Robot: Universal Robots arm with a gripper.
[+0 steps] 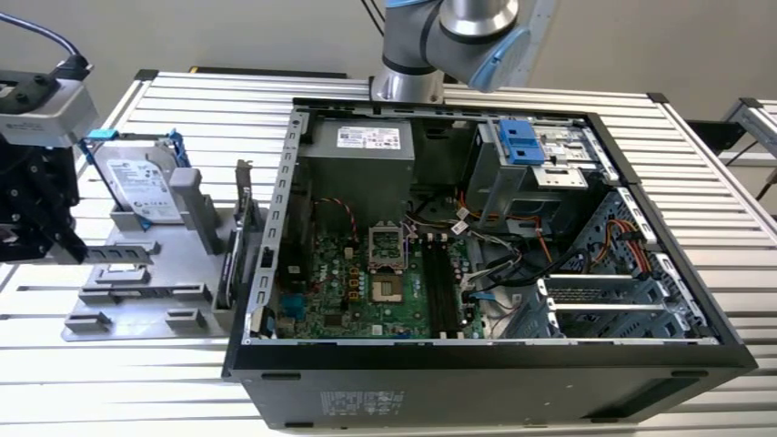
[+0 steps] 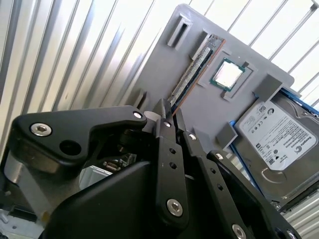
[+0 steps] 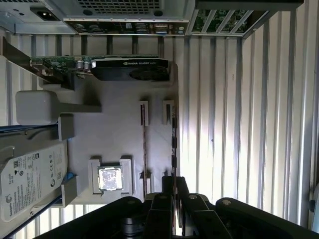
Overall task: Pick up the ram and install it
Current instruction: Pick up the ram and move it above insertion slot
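The ram (image 2: 195, 68) is a thin dark stick held in my gripper, clear above the grey holder tray (image 2: 199, 112); it also shows in the first wrist view (image 3: 174, 144). My black gripper (image 2: 171, 112) straddles its near end, and in both wrist views the fingers are closed on the stick. The stick no longer sits in its tray slot. In the exterior view the gripper (image 1: 43, 228) hangs over the tray's (image 1: 134, 296) far left side.
The tray also carries a silver hard drive (image 1: 136, 187), a square processor chip (image 2: 228, 73) and an upright graphics card (image 1: 243, 246). The open computer case (image 1: 486, 364) lies to the exterior view's right, with dark memory slots (image 1: 439, 291) on its green board. Everything rests on a ribbed metal table (image 1: 109, 382).
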